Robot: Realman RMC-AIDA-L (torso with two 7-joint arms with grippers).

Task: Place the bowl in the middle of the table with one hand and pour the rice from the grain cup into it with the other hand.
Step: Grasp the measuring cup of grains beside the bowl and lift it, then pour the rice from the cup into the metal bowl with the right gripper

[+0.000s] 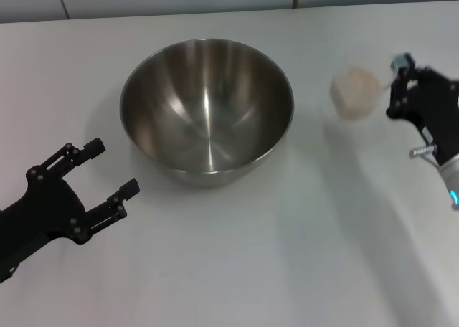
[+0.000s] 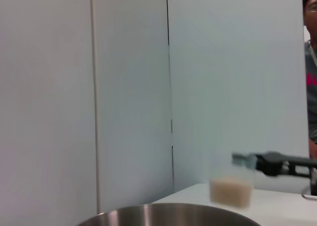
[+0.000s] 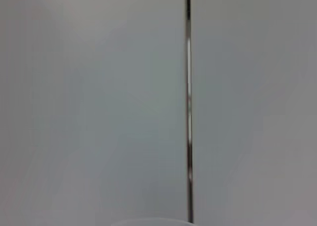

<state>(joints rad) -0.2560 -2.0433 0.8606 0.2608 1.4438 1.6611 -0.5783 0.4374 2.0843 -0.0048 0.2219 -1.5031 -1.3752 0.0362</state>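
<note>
Head view: a white surface [image 1: 301, 255] fills the scene. A large steel bowl [image 1: 206, 110] sits upright near its middle and shows no rice inside. The left hand [image 1: 107, 171] hovers just beside the bowl's near-left side, not touching it, its 2 black fingers spread apart and holding nothing. The right hand [image 1: 399, 90] is at the far right edge. Just beside its fingertips, on the bowl side, a small clear cup [image 1: 355, 92] filled with pale rice [image 1: 354, 96] is held up in the air. The fingers touch the cup, holding it; whether they are parted or closed cannot be told here.

Left wrist view: the bowl's rim [image 2: 168, 215] curves along the nearest edge, close in front of the left hand. Beyond it the cup of rice [image 2: 232, 190] is held in the air, with the right hand's dark fingers [image 2: 277, 164] holding the cup's upper part. A grey panelled wall [image 2: 99, 87] rises behind, and part of a person [image 2: 311, 72] shows at the edge.

Right wrist view: mostly the wall [image 3: 99, 87], with a dark vertical seam [image 3: 188, 102]. A faint pale curve at the nearest edge may be the cup's rim; this is uncertain.

Risk: the cup's thin clear walls look light and slippery. A shallow or off-centre grip could tip it and spill rice on the surface, and tilting before it is above the bowl would scatter grains.
</note>
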